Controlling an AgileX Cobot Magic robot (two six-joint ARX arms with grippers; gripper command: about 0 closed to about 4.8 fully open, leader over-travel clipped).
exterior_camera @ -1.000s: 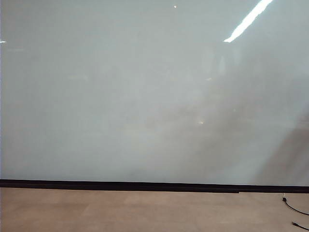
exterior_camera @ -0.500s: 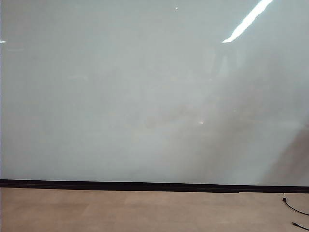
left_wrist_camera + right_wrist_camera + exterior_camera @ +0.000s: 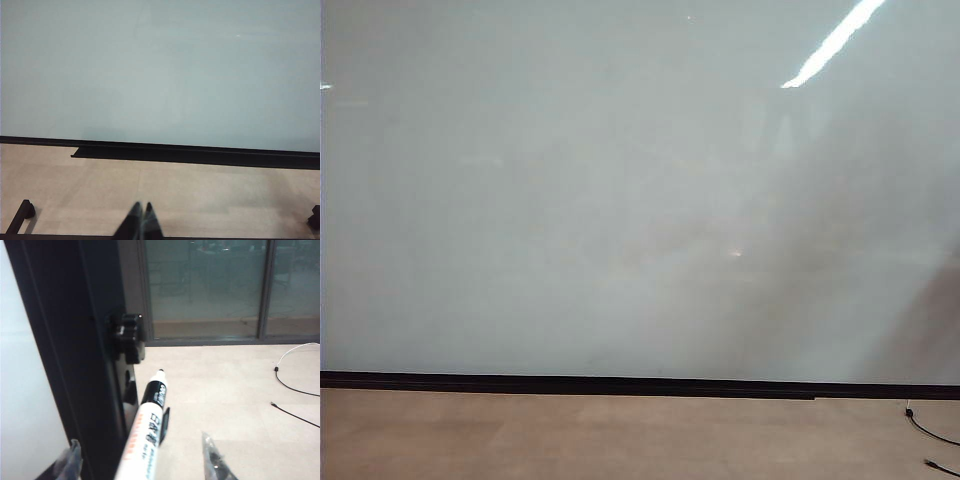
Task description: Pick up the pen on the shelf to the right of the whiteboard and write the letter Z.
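Whiteboard (image 3: 620, 200): fills nearly the whole exterior view, glossy pale grey, blank, a bright streak of reflected light near its upper right; thin black strip along the lower edge.
Floor (image 3: 620, 435): tan, below the strip; dark cable (image 3: 930, 432) lying at the far right.
Left claw (image 3: 141, 222): low in the left wrist view, above the floor and well short of the board; dark fingertips pressed together, clenched on nothing.
Right claw (image 3: 142, 460): off the right edge of the board, beside its black frame (image 3: 75, 355); two translucent fingertips (image 3: 215, 460) standing apart on either side of the pen, not visibly pressing it; whether gripping yet cannot be told.
Pen (image 3: 145, 432): slim white marker with a black band and small dark tip, tilted, tip pointing away from the wrist camera; lies between the right claw's fingers, just beside the black frame; lower end cut off by the picture edge.
Black knob (image 3: 127, 337): on the frame, beyond the pen tip.
Background: glass doors (image 3: 210, 285) past the floor; white cable (image 3: 295, 352) and dark cable on the floor to one side.
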